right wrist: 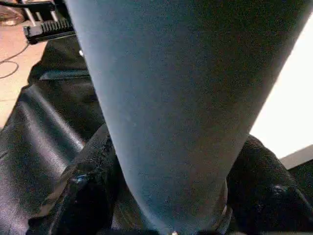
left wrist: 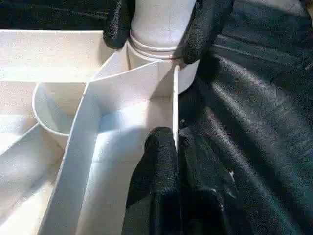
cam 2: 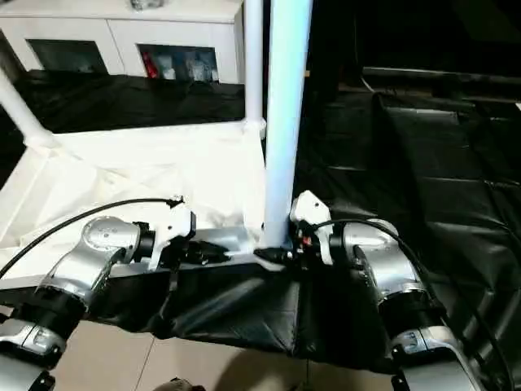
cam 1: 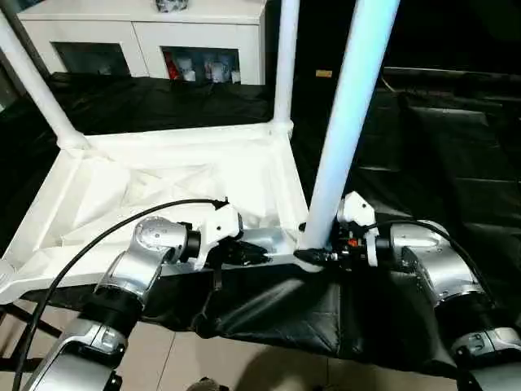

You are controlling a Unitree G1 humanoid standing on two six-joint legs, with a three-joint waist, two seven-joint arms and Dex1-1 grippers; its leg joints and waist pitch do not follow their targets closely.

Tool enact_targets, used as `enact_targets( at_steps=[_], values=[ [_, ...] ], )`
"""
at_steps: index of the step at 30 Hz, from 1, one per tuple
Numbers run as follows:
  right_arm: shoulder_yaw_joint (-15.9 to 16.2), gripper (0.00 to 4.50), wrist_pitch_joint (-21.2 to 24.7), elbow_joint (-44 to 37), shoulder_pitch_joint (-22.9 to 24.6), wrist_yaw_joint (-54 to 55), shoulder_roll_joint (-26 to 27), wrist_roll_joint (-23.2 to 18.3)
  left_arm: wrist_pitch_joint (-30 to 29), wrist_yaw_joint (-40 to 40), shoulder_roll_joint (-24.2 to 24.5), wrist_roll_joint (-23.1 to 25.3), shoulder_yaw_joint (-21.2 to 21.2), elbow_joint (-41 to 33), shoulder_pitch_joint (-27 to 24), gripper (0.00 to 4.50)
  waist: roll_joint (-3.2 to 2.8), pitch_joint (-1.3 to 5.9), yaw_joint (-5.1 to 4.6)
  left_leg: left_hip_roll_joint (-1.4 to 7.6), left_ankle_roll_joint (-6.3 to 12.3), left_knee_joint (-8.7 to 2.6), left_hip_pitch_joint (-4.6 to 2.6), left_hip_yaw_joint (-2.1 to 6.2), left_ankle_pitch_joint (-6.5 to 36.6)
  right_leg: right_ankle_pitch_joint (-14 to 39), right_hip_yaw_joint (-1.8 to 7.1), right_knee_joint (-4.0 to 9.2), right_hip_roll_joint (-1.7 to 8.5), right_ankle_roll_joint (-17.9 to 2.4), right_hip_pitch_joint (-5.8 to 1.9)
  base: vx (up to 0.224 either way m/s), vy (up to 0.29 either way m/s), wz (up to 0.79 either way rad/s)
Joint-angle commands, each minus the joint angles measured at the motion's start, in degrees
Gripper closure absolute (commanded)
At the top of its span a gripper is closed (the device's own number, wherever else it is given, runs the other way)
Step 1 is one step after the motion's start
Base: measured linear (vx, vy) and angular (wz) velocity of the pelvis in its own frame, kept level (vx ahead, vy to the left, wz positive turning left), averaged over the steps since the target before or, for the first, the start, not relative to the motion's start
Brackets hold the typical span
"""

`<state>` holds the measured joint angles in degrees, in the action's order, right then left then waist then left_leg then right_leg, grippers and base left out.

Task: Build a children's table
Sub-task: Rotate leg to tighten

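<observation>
The white tabletop (cam 1: 163,175) lies upside down on black cloth, its ribbed underside facing up. A long white leg (cam 1: 346,122) stands upright in the near right corner socket. My right gripper (cam 1: 313,257) is shut on this leg's base, with one black finger (right wrist: 88,181) on each side of the tube (right wrist: 181,98). My left gripper (cam 1: 259,256) is shut on the thin near rim wall (left wrist: 175,98) of the tabletop, just left of that corner. In the left wrist view, the right gripper's fingers (left wrist: 208,29) clasp the leg (left wrist: 159,19) beyond the rim. Two more legs (cam 1: 285,61) (cam 1: 32,81) stand in the far corners.
A white cabinet (cam 1: 146,32) with glass-paned doors stands behind the work surface. Black cloth (cam 1: 423,147) covers the surface to the right and hangs over its near edge. A black cable (cam 1: 89,244) loops over my left forearm. Tiled floor (cam 1: 171,358) shows below.
</observation>
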<state>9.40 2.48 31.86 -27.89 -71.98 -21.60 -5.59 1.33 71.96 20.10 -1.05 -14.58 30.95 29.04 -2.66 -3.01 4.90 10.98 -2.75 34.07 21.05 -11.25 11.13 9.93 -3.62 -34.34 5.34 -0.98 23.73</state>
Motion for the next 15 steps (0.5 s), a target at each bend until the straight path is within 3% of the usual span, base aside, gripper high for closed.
enact_targets(
  at_steps=[1,7,15],
  values=[
    [3.03,1.91,0.89,0.90,0.86,-3.50,0.38,-0.15,0.09,-0.17,0.14,-1.75,0.43,-2.53,0.24,4.50,0.96,3.81,0.15,2.39,3.47,-4.07,-0.52,0.80,10.66,11.58,2.27,3.52,3.06,-13.43,-3.08,0.000,0.000,0.00],
    [3.36,1.91,1.31,0.93,0.67,-5.09,0.08,-0.42,-0.33,0.30,1.13,-1.99,0.83,-3.23,-0.48,4.50,1.18,4.12,0.36,2.24,5.45,-3.58,-0.22,0.68,6.87,6.67,2.11,2.83,2.98,-14.63,-3.23,0.000,0.000,0.00],
    [3.66,1.91,1.76,-0.22,1.89,-4.40,0.62,-0.40,-2.03,-1.82,0.03,-2.63,1.83,-3.14,-0.83,4.50,1.12,3.90,0.14,2.29,4.18,-3.77,-0.43,0.72,9.49,11.14,2.14,3.35,2.93,-13.53,-3.09,0.000,0.000,0.00]
  ],
)
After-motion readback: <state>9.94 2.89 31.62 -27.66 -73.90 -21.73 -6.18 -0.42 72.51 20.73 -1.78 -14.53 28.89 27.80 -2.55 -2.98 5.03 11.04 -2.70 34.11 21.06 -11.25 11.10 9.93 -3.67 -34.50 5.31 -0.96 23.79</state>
